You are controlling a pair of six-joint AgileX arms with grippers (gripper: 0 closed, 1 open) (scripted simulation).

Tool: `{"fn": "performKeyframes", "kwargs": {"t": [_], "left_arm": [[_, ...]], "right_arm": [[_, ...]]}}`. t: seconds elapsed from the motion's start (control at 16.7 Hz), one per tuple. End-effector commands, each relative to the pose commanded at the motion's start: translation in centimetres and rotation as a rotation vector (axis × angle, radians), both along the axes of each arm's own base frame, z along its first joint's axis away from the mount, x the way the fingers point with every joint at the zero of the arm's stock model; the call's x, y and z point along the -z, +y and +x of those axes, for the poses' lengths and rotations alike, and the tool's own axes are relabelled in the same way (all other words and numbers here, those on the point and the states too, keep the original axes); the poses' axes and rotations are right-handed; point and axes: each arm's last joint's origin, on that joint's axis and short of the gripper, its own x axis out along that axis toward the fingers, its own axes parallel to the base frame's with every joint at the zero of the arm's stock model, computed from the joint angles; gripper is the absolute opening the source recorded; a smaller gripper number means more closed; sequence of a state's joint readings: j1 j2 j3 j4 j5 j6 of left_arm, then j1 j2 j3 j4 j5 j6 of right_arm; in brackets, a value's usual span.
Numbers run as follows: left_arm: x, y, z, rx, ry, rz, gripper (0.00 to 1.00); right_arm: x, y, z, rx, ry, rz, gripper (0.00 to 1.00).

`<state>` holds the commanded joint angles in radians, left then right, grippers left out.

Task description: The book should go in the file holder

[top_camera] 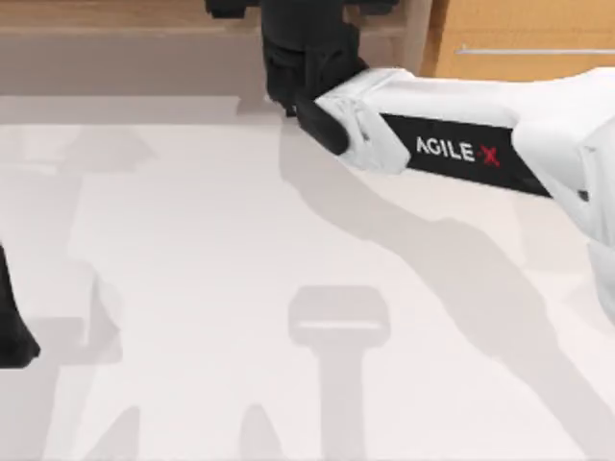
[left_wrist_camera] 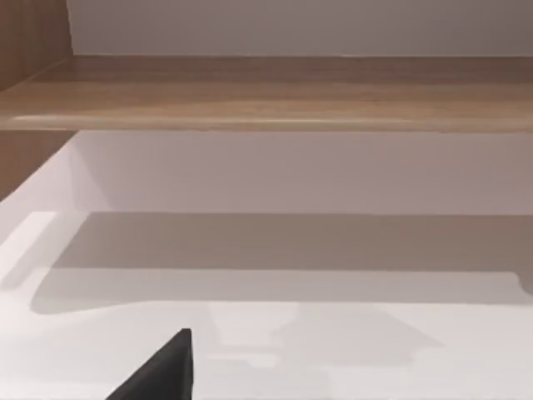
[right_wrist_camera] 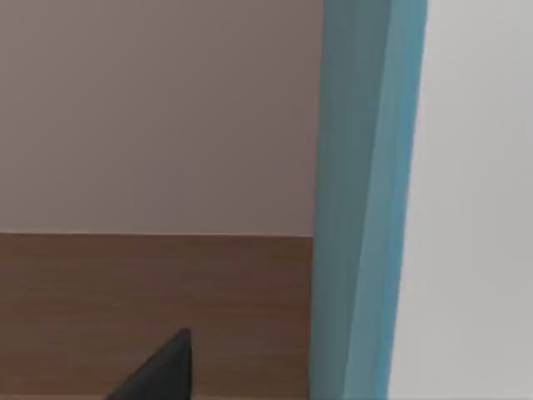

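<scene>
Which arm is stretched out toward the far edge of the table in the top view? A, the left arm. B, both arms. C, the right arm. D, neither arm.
C: in the top view the white right arm with the black AgileX band slants from the right side to the far edge of the pale white table, while the left arm sits low at the left edge.
</scene>
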<state>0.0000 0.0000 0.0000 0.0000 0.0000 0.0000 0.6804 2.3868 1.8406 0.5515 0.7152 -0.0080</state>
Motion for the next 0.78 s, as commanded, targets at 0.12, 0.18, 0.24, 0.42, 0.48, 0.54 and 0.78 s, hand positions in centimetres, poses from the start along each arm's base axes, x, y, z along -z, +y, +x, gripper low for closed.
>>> {"fn": "performKeyframes", "kwargs": {"t": [0.12, 0.18, 0.24, 0.42, 0.48, 0.54, 0.78], "left_arm": [[0.00, 0.00, 0.00, 0.000, 0.000, 0.000, 1.00], [0.00, 0.00, 0.00, 0.000, 0.000, 0.000, 1.00], [0.00, 0.00, 0.00, 0.000, 0.000, 0.000, 1.00], [0.00, 0.00, 0.00, 0.000, 0.000, 0.000, 1.00], [0.00, 0.00, 0.00, 0.000, 0.000, 0.000, 1.00], [0.00, 0.00, 0.00, 0.000, 0.000, 0.000, 1.00], [0.00, 0.00, 0.00, 0.000, 0.000, 0.000, 1.00]], "right_arm": [[0.00, 0.00, 0.00, 0.000, 0.000, 0.000, 1.00], [0.00, 0.00, 0.00, 0.000, 0.000, 0.000, 1.00], [0.00, 0.00, 0.00, 0.000, 0.000, 0.000, 0.92], [0.00, 0.00, 0.00, 0.000, 0.000, 0.000, 0.70], [0.00, 0.00, 0.00, 0.000, 0.000, 0.000, 0.62], [0.00, 0.00, 0.00, 0.000, 0.000, 0.000, 0.55], [0.00, 0.00, 0.00, 0.000, 0.000, 0.000, 0.25]]}}
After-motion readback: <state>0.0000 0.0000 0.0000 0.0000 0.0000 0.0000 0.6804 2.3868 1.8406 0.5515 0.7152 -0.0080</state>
